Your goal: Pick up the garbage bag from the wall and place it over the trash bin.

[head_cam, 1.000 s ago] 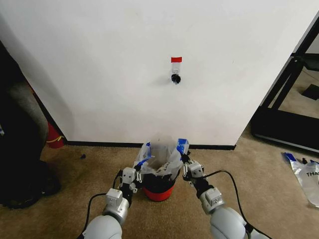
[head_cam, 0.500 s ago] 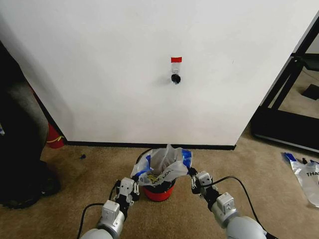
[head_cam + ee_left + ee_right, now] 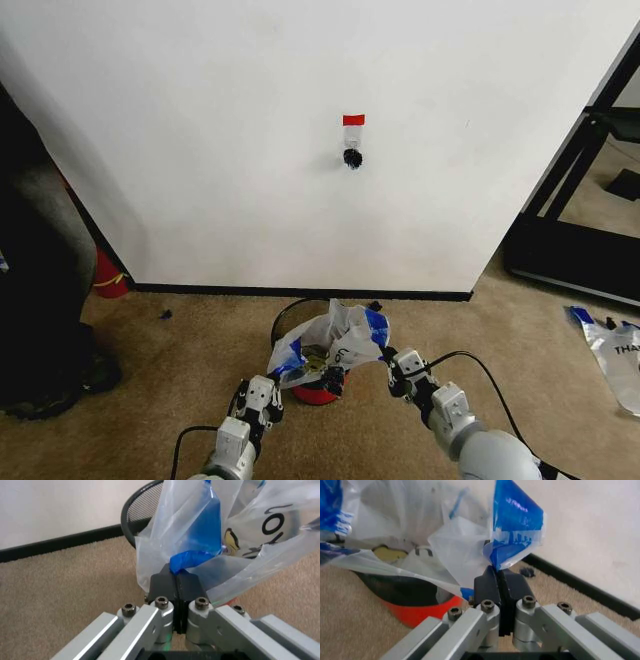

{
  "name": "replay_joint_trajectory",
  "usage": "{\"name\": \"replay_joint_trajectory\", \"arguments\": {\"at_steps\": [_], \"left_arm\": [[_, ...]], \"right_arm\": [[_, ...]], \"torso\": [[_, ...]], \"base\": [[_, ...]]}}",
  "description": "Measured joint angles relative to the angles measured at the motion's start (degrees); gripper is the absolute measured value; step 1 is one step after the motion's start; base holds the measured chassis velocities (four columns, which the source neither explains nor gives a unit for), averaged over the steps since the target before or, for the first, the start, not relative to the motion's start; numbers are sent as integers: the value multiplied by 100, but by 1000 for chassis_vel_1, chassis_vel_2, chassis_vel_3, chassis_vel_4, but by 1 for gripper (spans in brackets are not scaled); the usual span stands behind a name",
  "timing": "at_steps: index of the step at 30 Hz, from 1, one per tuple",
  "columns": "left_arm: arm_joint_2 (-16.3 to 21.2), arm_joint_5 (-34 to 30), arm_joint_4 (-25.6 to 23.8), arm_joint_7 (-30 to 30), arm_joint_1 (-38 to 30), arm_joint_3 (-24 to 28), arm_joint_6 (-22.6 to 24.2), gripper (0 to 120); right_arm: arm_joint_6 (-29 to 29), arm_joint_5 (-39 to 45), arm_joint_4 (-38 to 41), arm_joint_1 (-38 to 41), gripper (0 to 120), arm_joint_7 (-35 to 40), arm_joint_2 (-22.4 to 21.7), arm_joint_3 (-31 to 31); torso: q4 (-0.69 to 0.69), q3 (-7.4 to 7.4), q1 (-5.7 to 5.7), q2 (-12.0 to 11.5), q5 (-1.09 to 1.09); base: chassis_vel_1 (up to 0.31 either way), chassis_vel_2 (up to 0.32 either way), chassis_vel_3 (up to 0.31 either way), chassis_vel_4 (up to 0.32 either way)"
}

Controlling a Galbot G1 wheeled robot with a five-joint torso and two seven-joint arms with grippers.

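**Clear plastic bag held over the bin, not yet seated**

Clear thin plastic, blue-handled, is what the garbage bag [image 3: 330,345] is made of; in the head view it is held bunched above the small round dark trash bin with a red base [image 3: 318,385], below the white wall [image 3: 200,150] with its red tape strip [image 3: 354,119] and black hook [image 3: 352,157]. The placing step is judged underway; spreading the mouth around the rim is called for next.

In the left wrist view, the left gripper [image 3: 175,580] is clamped on a blue handle; "OY" is legible.

In the right wrist view, the right gripper [image 3: 499,580] is pinched onto the other handle.
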Motion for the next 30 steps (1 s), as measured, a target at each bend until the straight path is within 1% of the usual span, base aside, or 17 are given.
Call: {"name": "replay_joint_trajectory", "arguments": {"at_steps": [5,6,11,12,16,21,24,30], "left_arm": [[131,3,-97,6,-132,143,144,0],[191,-8,-107,12,-224,237,191,0],[246,-26,40,37,-504,574,274,0],[246,-26,40,37,-504,574,274,0],[184,5,232,55,-544,726,268,0],[90,14,419,56,-613,719,245,0],[-6,12,560,42,-679,715,219,0],[-35,24,605,8,-610,799,217,0]], "right_arm": [[-137,331,75,84,0,83,-38,-8],[-207,441,94,114,0,113,-40,15],[-452,608,25,215,0,107,-39,56],[-452,608,25,215,0,107,-39,56],[-517,619,-158,279,0,93,4,18],[-523,573,-261,336,0,75,67,-28],[-525,544,-434,412,0,74,183,-98],[-587,509,-586,448,0,78,360,-188]], "torso": [[0,0,0,0,0],[0,0,0,0,0],[-1,0,0,0,-1],[-1,0,0,0,-1],[0,0,0,0,0],[0,0,0,-1,-1],[0,0,0,-1,-1],[0,0,0,-1,-1]], "base": [[0,0,0,0],[0,0,0,0],[0,0,0,0],[0,0,0,0],[0,0,0,0],[0,0,0,0],[0,0,0,0],[0,0,0,0]]}}
